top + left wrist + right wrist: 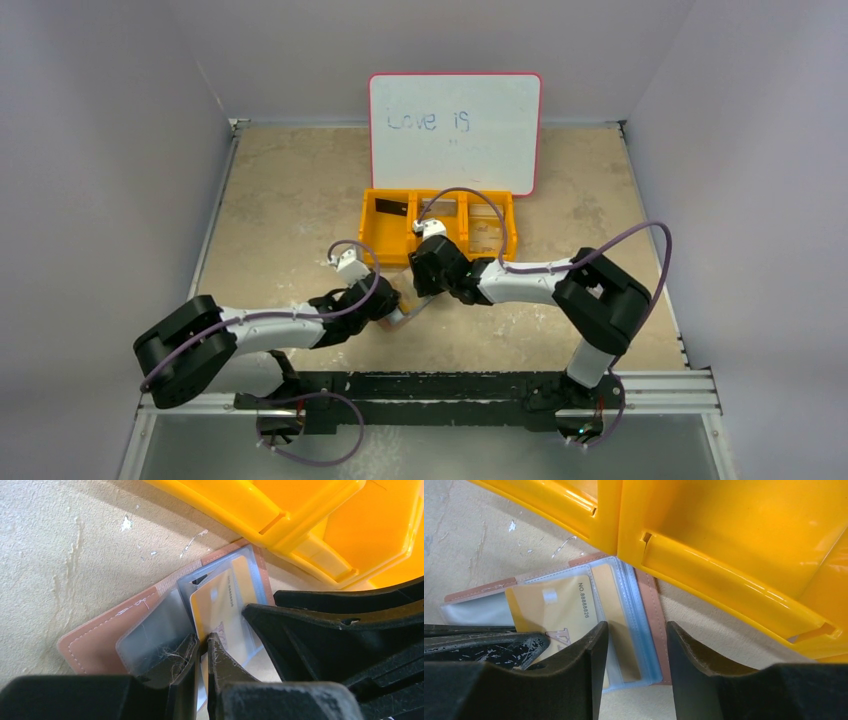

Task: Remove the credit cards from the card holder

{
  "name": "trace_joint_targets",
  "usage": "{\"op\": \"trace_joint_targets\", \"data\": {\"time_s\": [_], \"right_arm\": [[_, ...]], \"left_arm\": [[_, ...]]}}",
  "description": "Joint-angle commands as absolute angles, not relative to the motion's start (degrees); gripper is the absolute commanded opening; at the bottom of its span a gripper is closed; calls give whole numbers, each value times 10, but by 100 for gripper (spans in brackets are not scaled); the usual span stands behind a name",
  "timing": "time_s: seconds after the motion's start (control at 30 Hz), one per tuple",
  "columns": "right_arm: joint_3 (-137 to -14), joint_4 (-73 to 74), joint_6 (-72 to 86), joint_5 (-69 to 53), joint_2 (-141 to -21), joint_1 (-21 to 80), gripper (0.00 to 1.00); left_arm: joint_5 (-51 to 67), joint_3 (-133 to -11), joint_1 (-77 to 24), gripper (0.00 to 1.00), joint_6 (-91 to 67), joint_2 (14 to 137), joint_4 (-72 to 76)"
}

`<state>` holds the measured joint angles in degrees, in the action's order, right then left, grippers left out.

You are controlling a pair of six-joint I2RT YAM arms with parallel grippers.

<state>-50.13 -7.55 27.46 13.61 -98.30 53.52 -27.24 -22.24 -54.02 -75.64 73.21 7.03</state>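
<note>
Top: card holder [415, 308] on the surface beside the orange tray [385, 252], between both arms, mostly hidden under them. Left wrist: left claw [202, 647] nearly closed, pinching the yellow card [220, 605], partly out of the holder. Right wrist: right claw [636, 645] partly open, straddling the holder's edge; I can't tell if it touches.

I read "Love is" on the whiteboard [455, 130] beyond both jaws, and "NO.88888826" on the yellow card [559, 605] beside my right gripper [636, 630].

Card holder [95, 640] open flat; yellow card [559, 605] partly out.
</note>
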Motion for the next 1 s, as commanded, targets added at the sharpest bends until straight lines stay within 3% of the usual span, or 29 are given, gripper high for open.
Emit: {"op": "trace_joint_targets", "data": {"time_s": [0.0, 0.4, 0.47, 0.57, 0.8, 0.97], "right_arm": [[-477, -6, 267, 162, -1007, 533, 47], [-479, 2, 274, 161, -1021, 541, 47], [-480, 3, 275, 161, -1021, 541, 47], [-475, -5, 275, 154, -1018, 541, 47], [-474, -9, 279, 145, -1022, 541, 47], [-475, -13, 281, 138, -1022, 541, 47]], "left_arm": [[-275, -210, -538, 2, -734, 726, 11], [-259, -200, -537, 13, -754, 713, 6], [-258, -197, -537, 11, -761, 709, 10], [-255, -189, -538, 1, -773, 706, 13], [-251, -168, -538, 0, -797, 692, 29], [-251, -161, -537, 14, -800, 684, 49]]}}
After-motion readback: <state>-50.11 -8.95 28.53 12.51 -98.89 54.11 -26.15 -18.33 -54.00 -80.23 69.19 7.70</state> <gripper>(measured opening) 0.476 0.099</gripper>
